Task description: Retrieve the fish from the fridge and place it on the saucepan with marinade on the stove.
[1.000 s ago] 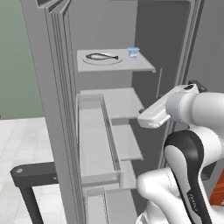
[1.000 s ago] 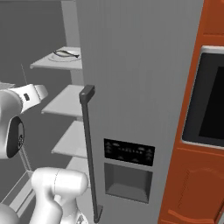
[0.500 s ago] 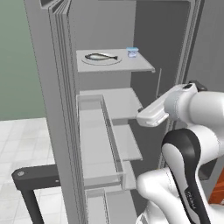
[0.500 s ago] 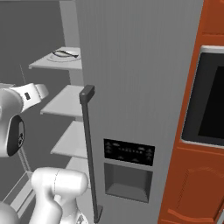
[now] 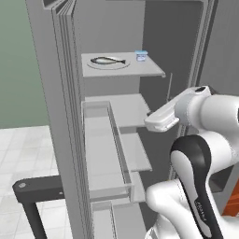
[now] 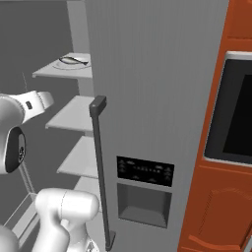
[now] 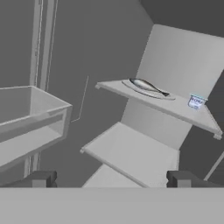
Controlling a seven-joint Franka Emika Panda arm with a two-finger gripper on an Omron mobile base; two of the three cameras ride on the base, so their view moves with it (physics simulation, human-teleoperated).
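Fingers (image 7: 37, 178) wide apart as before, nothing held; fish (image 7: 146, 85) unmoved on fridge (image 6: 162, 74) shelf.

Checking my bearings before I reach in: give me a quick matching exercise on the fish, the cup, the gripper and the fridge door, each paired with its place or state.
Things:
1. fish
2. cup
3. gripper
4. fridge door

States:
A. swung open
B. on the top shelf, beside the plate
C. open, holding nothing
D. lying on the plate

Pairs: 1-D, 2-B, 3-C, 4-A
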